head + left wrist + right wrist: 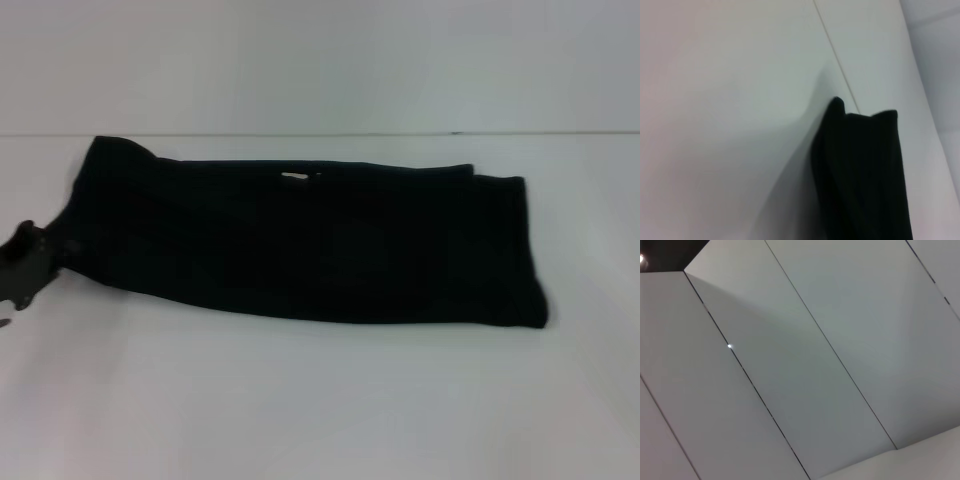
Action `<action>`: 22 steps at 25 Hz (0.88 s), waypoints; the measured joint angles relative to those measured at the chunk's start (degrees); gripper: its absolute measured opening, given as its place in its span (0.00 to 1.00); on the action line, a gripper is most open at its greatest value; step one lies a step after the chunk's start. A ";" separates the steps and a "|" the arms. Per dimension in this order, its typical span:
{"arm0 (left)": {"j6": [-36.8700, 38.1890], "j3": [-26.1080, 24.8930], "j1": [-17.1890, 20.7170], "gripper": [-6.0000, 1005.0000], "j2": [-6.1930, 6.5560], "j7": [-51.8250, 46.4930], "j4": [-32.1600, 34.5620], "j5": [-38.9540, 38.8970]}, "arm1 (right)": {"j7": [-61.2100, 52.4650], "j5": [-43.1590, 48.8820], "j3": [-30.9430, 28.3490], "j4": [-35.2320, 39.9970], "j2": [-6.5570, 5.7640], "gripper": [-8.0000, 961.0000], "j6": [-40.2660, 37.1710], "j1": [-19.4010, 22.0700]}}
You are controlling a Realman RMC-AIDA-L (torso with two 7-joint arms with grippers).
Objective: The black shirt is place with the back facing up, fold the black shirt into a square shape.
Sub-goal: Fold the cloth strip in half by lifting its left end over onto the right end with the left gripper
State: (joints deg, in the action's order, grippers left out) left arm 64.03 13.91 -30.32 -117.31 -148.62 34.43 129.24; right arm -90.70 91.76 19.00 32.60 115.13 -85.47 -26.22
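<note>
The black shirt (300,240) lies across the white table as a long folded band, running from the far left to the right. A small white label (295,178) shows at its far edge. My left gripper (24,268) is at the left edge of the head view, closed on the shirt's left end. In the left wrist view one end of the black shirt (862,170) shows against the table, with two small corners sticking up. My right gripper is out of view.
The white table (320,400) spreads bare in front of the shirt. A pale wall (320,60) rises behind the table's far edge. The right wrist view holds mostly grey wall panels (805,365) with thin seams.
</note>
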 joint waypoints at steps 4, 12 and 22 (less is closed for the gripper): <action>-1.34 -2.58 1.54 0.01 -0.27 0.13 1.45 -0.13 | -0.67 0.00 -0.32 0.00 -0.09 0.79 -0.11 0.37; -1.58 -5.66 3.24 0.01 -0.77 0.83 3.04 -0.73 | -0.78 0.11 -1.09 0.00 -0.09 0.79 0.22 1.19; 13.67 -3.82 -2.53 0.01 0.62 3.99 6.44 -2.36 | -0.80 0.06 -1.25 0.00 -0.06 0.79 -0.36 2.47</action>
State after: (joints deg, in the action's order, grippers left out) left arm 77.70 10.09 -32.86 -116.70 -144.63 40.87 126.87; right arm -91.50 91.82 17.76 32.61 115.07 -85.83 -23.74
